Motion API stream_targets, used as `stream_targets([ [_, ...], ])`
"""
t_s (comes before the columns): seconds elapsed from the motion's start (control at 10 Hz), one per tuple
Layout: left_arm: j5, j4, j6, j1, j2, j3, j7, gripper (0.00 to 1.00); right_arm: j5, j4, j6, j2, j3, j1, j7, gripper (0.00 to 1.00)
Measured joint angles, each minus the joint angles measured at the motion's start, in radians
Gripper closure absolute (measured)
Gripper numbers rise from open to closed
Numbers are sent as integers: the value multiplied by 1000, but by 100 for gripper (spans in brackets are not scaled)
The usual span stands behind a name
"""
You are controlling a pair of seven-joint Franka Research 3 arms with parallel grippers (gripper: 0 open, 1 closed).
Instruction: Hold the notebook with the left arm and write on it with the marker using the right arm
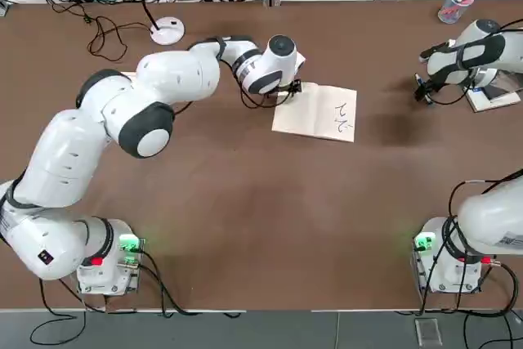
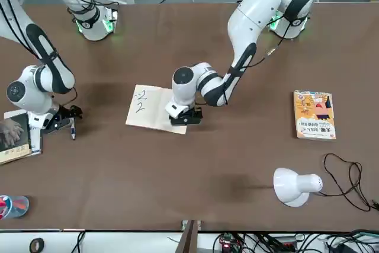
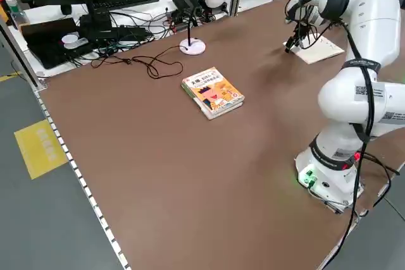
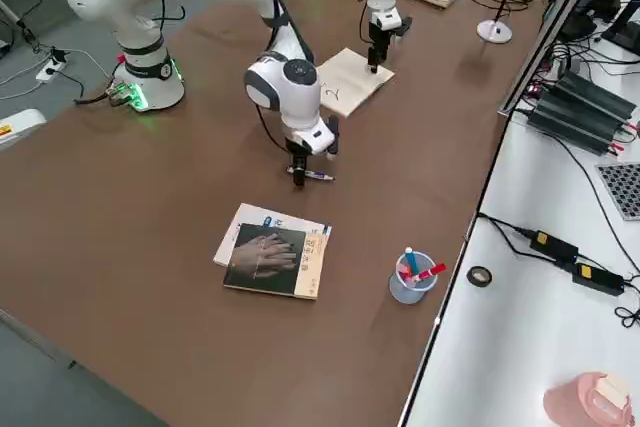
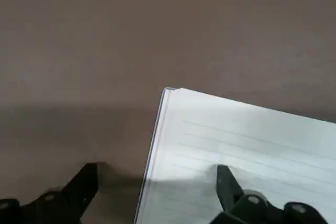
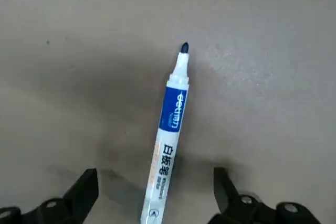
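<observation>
You've got the notebook [image 1: 315, 112] lying open mid-counter [image 1: 245, 218], couple of dark squiggles on the page. Your left hand [image 2: 185, 117] sits at its corner, fingers spread wide, one finger [image 5: 227, 182] over the lined page and the other off the edge above bare counter, so it's gripping nothing. Over on the robot's right side, your right hand [image 6: 155, 195] hangs with fingers wide apart, and the marker [image 6: 169, 135] lies flat on the counter between them, uncapped tip pointing away from the wrist. It sits near the book with the hand picture [image 4: 272, 260].
</observation>
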Motion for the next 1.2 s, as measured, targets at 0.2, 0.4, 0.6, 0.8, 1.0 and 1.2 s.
stream_targets([
  [0.2,1,0,0,0,0,0,1,0,-1,-10,24,0,-1,-4,-13,14],
  [0.4,9,0,0,0,0,0,1,0,-1,-12,38,-1,-4,-10,-31,22],
  [0.6,12,0,0,0,0,0,2,0,-1,-13,43,-5,-4,-13,-43,36],
  [0.8,12,0,0,0,0,0,3,0,-1,-13,43,-13,-4,-18,-49,57],
  [1.0,13,0,0,0,0,0,3,0,0,-13,56,-14,-7,-27,-49,78],
  [1.2,13,0,0,0,0,0,3,0,7,-14,57,-14,-6,-31,-47,83],
])
